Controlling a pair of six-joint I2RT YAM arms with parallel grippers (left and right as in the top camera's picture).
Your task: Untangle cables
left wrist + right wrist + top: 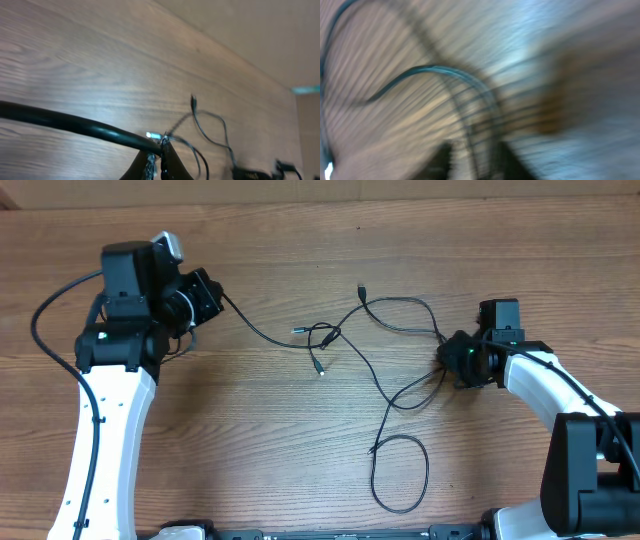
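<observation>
Several thin black cables (325,337) lie tangled mid-table, with a loop (400,470) trailing toward the front edge. My left gripper (215,297) is at the left, shut on one cable that runs right to the tangle. In the left wrist view that cable (75,122) crosses the frame into the pinched left gripper (161,147), beside a silvery plug (153,135). My right gripper (445,358) sits at the tangle's right end. The right wrist view is heavily blurred; the right gripper (475,155) has its fingers apart, a cable (435,70) curving down between them.
The wooden table (300,240) extends behind the tangle. A small plug end (361,285) lies at the far side of the cables. The thick black arm cable (45,310) loops out to the left of my left arm.
</observation>
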